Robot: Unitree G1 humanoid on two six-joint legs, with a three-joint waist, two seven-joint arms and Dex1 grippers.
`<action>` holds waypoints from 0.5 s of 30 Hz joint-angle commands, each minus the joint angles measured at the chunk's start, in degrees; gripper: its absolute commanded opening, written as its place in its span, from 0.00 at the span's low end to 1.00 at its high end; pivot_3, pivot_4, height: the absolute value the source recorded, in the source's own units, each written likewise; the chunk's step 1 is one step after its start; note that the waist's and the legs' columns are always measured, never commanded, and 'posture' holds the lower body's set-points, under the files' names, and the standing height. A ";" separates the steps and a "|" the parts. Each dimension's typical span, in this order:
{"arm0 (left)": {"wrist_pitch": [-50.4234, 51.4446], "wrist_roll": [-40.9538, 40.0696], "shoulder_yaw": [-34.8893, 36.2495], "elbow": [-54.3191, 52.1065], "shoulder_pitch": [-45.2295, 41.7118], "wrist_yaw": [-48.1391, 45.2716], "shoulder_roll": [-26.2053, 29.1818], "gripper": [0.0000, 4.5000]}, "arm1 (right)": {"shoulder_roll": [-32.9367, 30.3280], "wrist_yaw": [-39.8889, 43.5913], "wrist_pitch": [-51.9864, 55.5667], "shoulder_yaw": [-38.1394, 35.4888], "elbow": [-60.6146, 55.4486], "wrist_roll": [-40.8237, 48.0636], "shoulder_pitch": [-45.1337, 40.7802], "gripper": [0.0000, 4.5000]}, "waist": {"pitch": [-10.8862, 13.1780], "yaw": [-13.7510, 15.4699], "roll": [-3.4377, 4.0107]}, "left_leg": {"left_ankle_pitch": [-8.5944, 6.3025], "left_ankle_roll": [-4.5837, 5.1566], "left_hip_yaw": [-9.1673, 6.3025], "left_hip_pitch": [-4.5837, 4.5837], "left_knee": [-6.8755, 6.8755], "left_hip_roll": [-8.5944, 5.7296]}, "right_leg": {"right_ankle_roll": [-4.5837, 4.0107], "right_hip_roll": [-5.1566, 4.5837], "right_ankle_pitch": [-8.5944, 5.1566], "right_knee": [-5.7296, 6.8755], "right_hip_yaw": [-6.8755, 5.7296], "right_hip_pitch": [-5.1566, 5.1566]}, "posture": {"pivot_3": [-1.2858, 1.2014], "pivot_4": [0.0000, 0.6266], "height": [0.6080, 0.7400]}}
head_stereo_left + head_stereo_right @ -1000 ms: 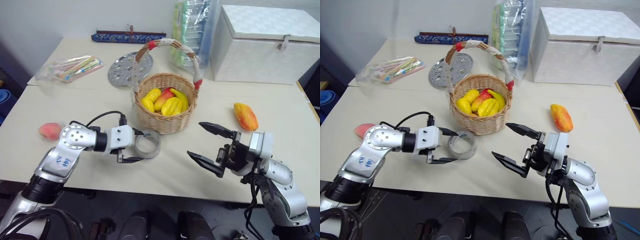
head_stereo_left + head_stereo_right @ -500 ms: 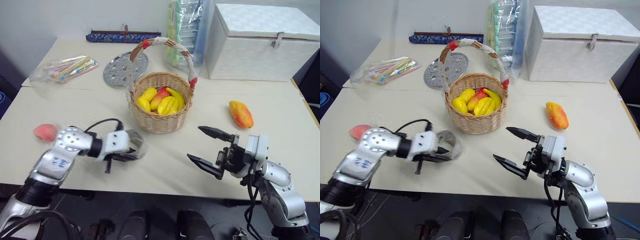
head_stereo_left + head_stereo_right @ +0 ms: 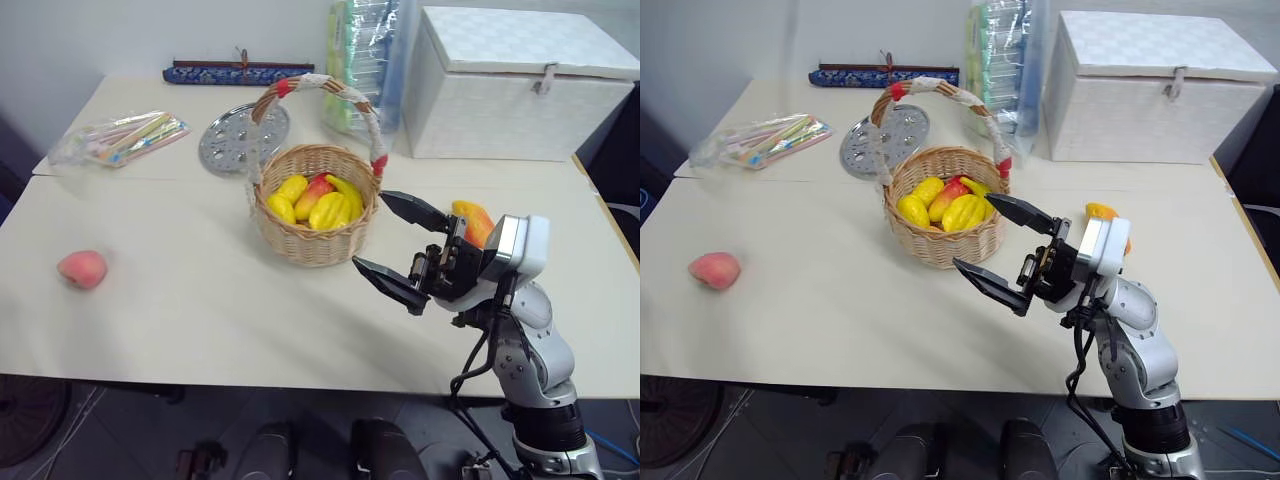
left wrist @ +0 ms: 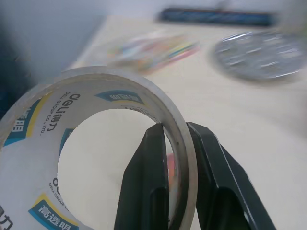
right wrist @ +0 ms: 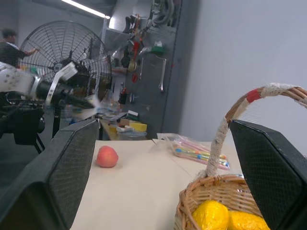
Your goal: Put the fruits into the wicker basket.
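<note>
The left gripper (image 4: pixel 175 191) is clamped on a tape roll (image 4: pixel 96 158), seemingly to clear it aside; the right gripper (image 3: pixel 398 245) is held wide apart, empty, beside the basket (image 3: pixel 312 235); the peach (image 3: pixel 82 269) lies far left, the mango (image 3: pixel 478 220) behind the right gripper.

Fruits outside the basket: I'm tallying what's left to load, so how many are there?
2. The peach lies on the table's left side, far from the wicker basket. The mango lies right of the basket, partly hidden behind the right gripper.
</note>
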 commanded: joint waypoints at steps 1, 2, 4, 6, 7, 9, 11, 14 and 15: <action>-6.16 3.09 -3.94 10.75 -4.37 2.54 2.16 0.07 | 0.10 1.57 -0.78 0.75 -0.57 0.10 -1.05 1.00 | -0.04 0.96 -0.07 | -0.06 0.04 0.00 0.00 0.01 -0.04 | 0.00 -0.04 0.00 -0.07 0.04 0.01 | 0.52 0.24 1.00; -8.81 4.29 -6.31 14.63 -6.01 2.08 2.35 0.07 | -0.30 3.05 -1.03 1.54 -0.25 -0.38 -1.19 1.00 | -0.10 1.17 -0.18 | -0.10 0.06 0.00 0.00 0.02 -0.05 | -0.01 -0.05 0.01 -0.13 0.07 0.01 | 0.52 0.24 1.00; -11.45 6.06 -9.95 21.83 -9.23 2.35 3.06 0.07 | -0.36 4.50 -2.10 2.52 0.48 -1.65 -1.30 1.00 | -0.24 1.20 -0.42 | -0.12 0.05 -0.03 -0.02 0.03 -0.06 | -0.02 -0.06 0.01 -0.14 0.08 0.01 | 0.52 0.24 1.00; -14.55 7.60 -12.01 28.18 -11.69 3.62 4.34 0.07 | 0.15 3.75 -2.81 2.16 0.95 -2.51 -1.36 1.00 | -0.31 0.82 -0.62 | -0.16 0.01 -0.02 -0.04 0.02 -0.05 | -0.03 -0.06 0.02 -0.12 0.10 -0.01 | 0.52 0.24 1.00; -15.85 7.84 -12.64 30.48 -12.61 3.82 4.90 0.07 | 0.31 3.40 -2.94 1.94 1.06 -2.73 -1.36 1.00 | -0.36 0.61 -0.72 | -0.19 -0.01 0.00 -0.06 0.02 -0.04 | -0.03 -0.04 0.02 -0.08 0.12 -0.05 | 0.52 0.24 1.00; -16.57 6.98 -13.52 34.76 -14.62 2.64 5.39 0.07 | -0.03 3.48 -3.37 1.45 1.56 -3.38 -0.82 1.00 | -0.44 -0.04 -0.87 | -0.22 -0.04 0.08 -0.14 -0.01 -0.02 | -0.02 -0.03 0.02 0.13 0.12 -0.24 | 0.52 0.24 1.00; -15.58 6.53 -15.02 36.77 -15.46 0.26 5.81 0.23 | -0.30 3.61 -3.34 1.32 1.66 -3.74 -0.56 1.00 | -0.45 -0.60 -0.88 | -0.23 -0.03 0.22 -0.23 -0.06 -0.01 | -0.02 -0.03 0.02 0.20 0.07 -0.44 | 0.52 0.24 1.00; -16.61 6.37 -16.13 36.80 -15.83 -1.68 6.88 0.43 | -0.58 3.09 -2.82 1.00 0.94 -3.93 -0.39 1.00 | -0.45 -1.01 -0.89 | -0.22 -0.01 0.68 -0.23 -0.06 0.08 | -0.02 -0.06 0.02 0.40 -0.01 -0.71 | 0.52 0.24 1.00; -18.16 6.17 -15.45 36.87 -16.29 -1.01 7.56 0.50 | -0.74 2.84 -2.61 0.85 0.56 -3.94 -0.23 1.00 | -0.45 -1.21 -0.90 | -0.22 0.00 0.76 -0.22 -0.06 0.09 | -0.02 -0.08 0.02 0.48 -0.05 -0.77 | 0.52 0.24 1.00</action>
